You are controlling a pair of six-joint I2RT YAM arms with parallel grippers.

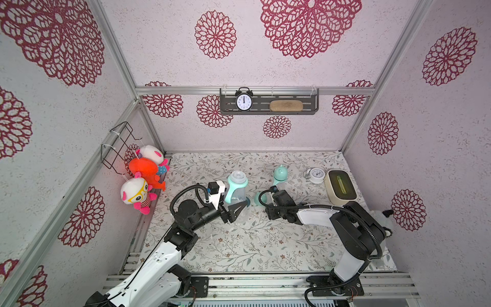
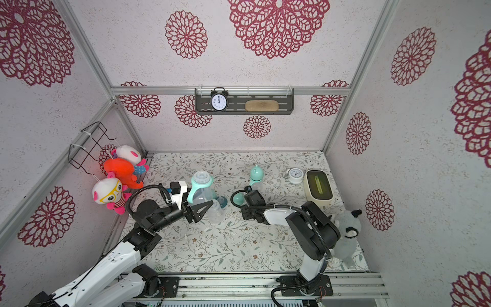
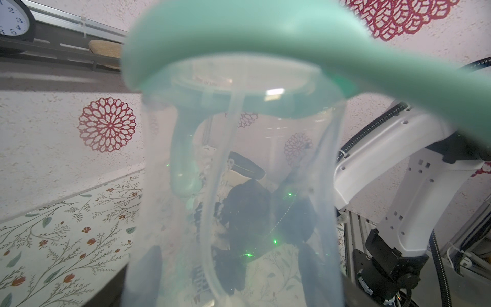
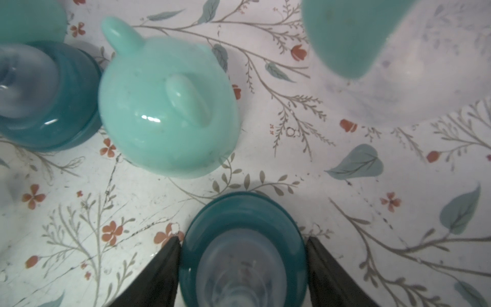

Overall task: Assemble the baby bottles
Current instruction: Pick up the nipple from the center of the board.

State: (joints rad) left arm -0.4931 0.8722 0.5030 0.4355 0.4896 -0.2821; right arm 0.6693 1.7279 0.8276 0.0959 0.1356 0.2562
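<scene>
My left gripper [image 1: 240, 206] [image 3: 229, 271] is shut on a clear baby bottle [image 1: 238, 195] [image 2: 202, 192] with a mint handle ring [image 3: 239, 45], held upright above the mat. A second clear bottle [image 2: 216, 214] stands on the mat below it. My right gripper [image 4: 243, 239] points down, its fingers [image 4: 164, 265] pressed on both sides of a dark teal nipple collar [image 4: 239, 210] on the mat. Beside it lie a mint eared cap [image 4: 167, 106] [image 1: 258, 198] and another teal collar [image 4: 61, 106]. A capped bottle [image 1: 280, 174] [image 2: 256, 174] stands farther back.
A white alarm clock [image 1: 316, 175] and a cream box [image 1: 341, 187] sit at the back right of the floral mat [image 1: 239, 247]. Plush toys [image 1: 143, 180] hang at the left wall. A grey raccoon plush [image 2: 348, 228] lies by the right arm's base.
</scene>
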